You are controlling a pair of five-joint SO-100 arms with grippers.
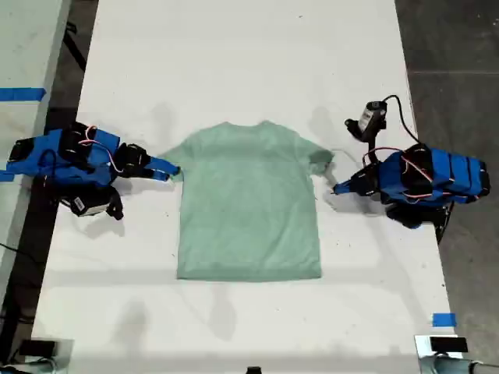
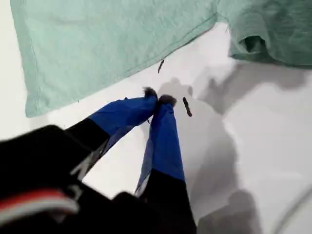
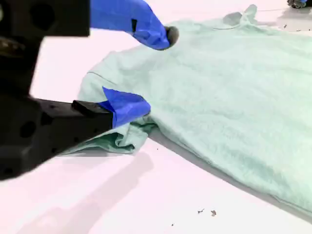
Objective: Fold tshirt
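The tshirt [image 1: 249,206] lies flat in the middle of the white table [image 1: 234,62], neck toward the top of the exterior view, hem toward the bottom, body smooth and square. Its sleeve on the exterior view's right is crumpled and folded in on itself, and the sleeve on the exterior view's left is bunched up too.

My first gripper [image 1: 337,188] sits at the exterior view's right, pointing at the shirt's side just below that crumpled sleeve. In the first wrist view its blue tips [image 2: 157,97] are pressed together over bare table, pinching nothing, just short of the cloth's edge [image 2: 97,48]. The rumpled sleeve shows in that picture's upper right, and a few dark specks lie on the table near the tips.

My second gripper [image 1: 170,170] reaches in from the exterior view's left, right at the other sleeve. Its jaws are spread in the second wrist view [image 3: 139,68]: the lower blue finger [image 3: 124,105] hovers above the bunched sleeve, the upper one hangs above the shoulder, and the cloth [image 3: 234,97] lies below them without being gripped.

A strip of blue tape [image 1: 444,319] marks the table at the lower right of the exterior view, and another runs along the surface at the upper left.
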